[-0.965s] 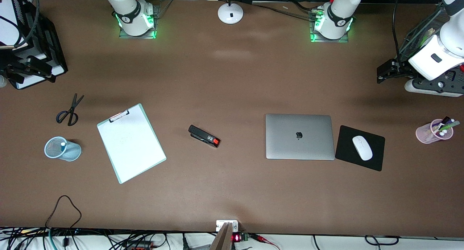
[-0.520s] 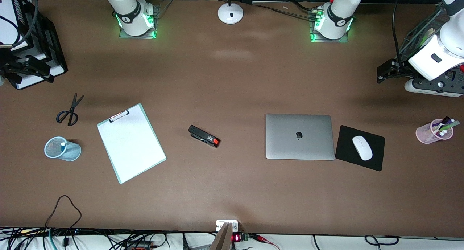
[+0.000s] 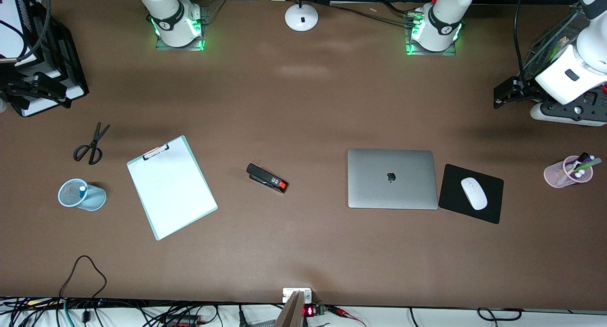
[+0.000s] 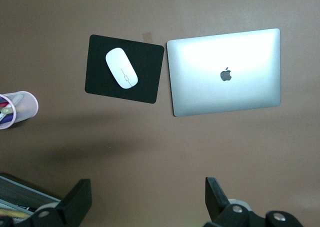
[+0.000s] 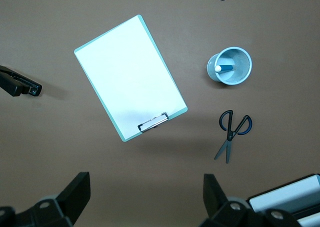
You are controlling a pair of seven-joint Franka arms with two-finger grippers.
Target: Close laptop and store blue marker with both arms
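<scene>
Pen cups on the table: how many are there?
2. A blue mesh cup lies near the scissors at the right arm's end, with the blue marker inside. A pink cup of pens sits at the left arm's end. None seem hidden.

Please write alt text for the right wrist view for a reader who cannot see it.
A blue marker stands in a light-blue mesh cup on a brown table, beside scissors and a clipboard. The open right tool hangs above; a stapler shows at the edge.
</scene>
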